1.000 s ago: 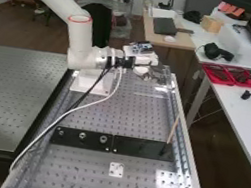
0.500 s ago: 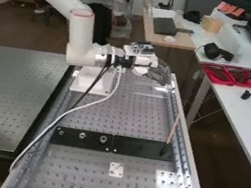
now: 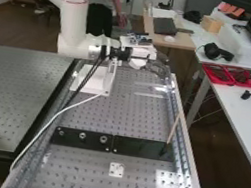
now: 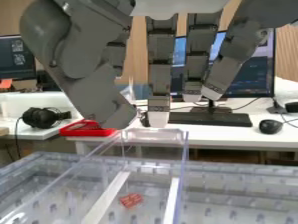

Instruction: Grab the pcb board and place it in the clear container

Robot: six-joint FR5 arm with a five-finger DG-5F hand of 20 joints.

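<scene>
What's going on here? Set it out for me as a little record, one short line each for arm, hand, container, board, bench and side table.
Arm: white arm, coming in from the high view's upper left
Hand: robot hand above the bench's far end, by the container; open, holding nothing
Container: clear container, see-through walls
Board: small red board, seen through the clear walls; seems to lie inside
Bench: perforated bench top with two dark plates end to end
Side table: red trays

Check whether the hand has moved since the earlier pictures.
Yes: in the high view, the hand has shifted up the picture, away from the black plates.
</scene>
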